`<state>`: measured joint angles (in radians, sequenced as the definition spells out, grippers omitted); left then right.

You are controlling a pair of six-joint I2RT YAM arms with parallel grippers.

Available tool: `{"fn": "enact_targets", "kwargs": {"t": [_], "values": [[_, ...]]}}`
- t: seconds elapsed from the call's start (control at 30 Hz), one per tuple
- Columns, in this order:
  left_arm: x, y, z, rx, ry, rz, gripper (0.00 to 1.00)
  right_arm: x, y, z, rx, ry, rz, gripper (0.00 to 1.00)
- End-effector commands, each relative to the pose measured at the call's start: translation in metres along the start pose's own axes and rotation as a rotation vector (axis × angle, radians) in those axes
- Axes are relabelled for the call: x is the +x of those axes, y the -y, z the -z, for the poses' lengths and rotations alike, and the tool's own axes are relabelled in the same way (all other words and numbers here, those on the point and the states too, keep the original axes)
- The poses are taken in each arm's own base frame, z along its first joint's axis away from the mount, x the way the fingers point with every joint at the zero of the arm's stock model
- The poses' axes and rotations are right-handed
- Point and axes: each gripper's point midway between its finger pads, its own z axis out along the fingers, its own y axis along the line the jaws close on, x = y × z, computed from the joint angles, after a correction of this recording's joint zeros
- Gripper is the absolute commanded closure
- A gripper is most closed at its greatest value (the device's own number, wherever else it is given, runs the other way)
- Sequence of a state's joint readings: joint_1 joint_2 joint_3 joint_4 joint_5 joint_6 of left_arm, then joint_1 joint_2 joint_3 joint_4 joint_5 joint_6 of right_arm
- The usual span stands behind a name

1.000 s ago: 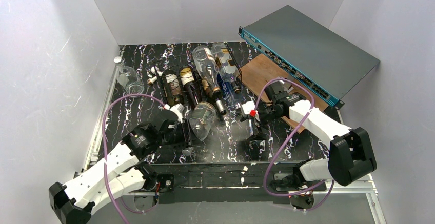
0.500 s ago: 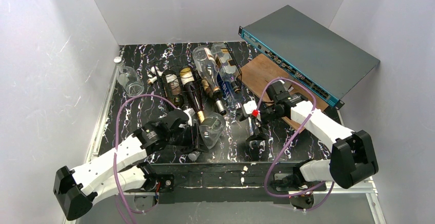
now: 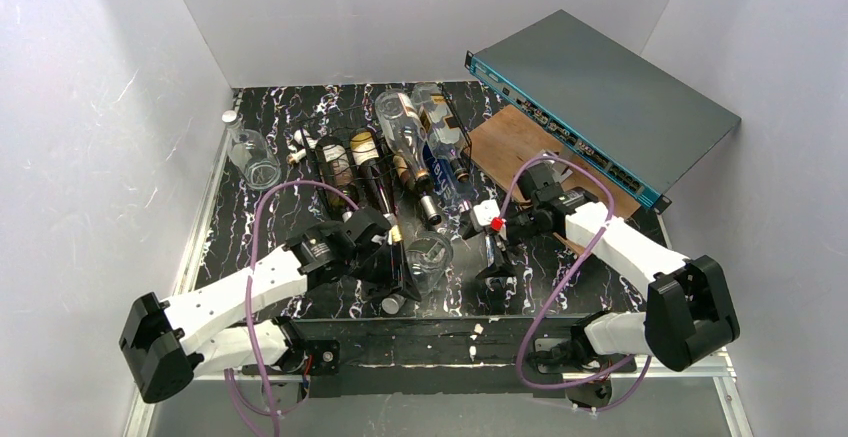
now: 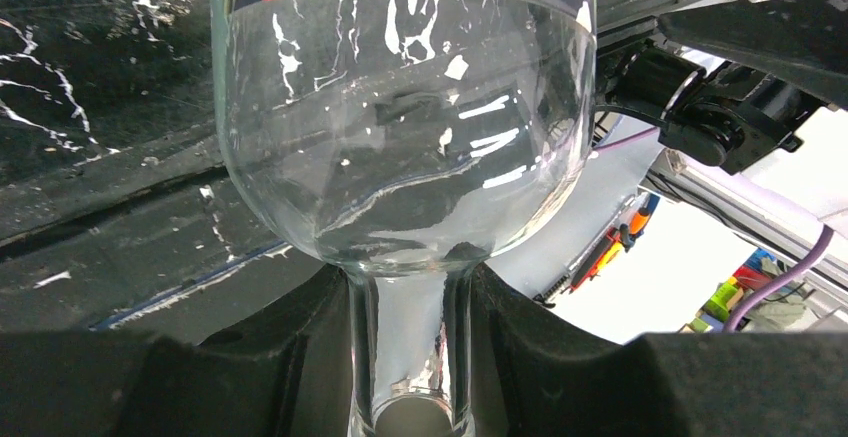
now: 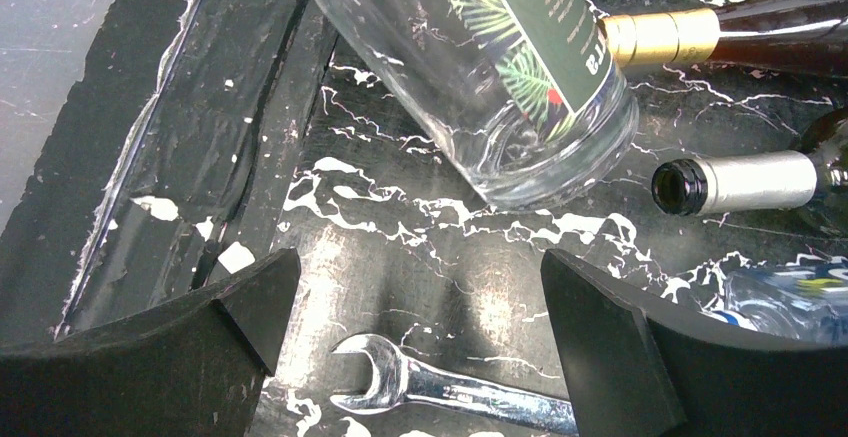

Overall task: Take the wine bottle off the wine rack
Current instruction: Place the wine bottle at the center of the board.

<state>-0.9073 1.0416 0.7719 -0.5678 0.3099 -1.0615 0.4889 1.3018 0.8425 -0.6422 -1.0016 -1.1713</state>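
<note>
Wine bottle over black marbled tabletop

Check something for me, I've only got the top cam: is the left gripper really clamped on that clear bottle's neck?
Observer: Yes. The left wrist view shows the left gripper shut on the clear bottle at its neck, pinching it from both sides.
Operator: Right gripper carrying anything?
Observer: No. The right gripper is open and empty; a wrench lies on the table under it.
Operator: Any label on that bottle?
Observer: A dark green label with palm leaves, seen from the right wrist.
</note>
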Motion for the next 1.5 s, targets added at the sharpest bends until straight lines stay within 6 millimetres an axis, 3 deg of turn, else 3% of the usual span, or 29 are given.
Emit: {"fn": "enact_targets", "kwargs": {"t": [0.0, 0.5, 1.33, 1.47], "values": [[-0.011, 0.073, 0.026, 0.24, 0.026, -0.071, 1.0, -0.013, 0.004, -0.006, 0.022, 0.038, 0.046, 0.0], [-0.009, 0.097, 0.012, 0.227, -0.105, -0.03, 0.97, -0.005, 0.009, -0.028, 0.054, -0.016, 0.072, 0.0], [-0.017, 0.11, 0.008, 0.248, -0.104, -0.068, 0.48, 0.01, 0.007, -0.032, 0.042, -0.058, 0.067, 0.0], [-0.02, 0.109, 0.008, 0.252, -0.095, -0.068, 0.47, 0.011, 0.007, -0.033, 0.039, -0.058, 0.063, 0.0]]}}
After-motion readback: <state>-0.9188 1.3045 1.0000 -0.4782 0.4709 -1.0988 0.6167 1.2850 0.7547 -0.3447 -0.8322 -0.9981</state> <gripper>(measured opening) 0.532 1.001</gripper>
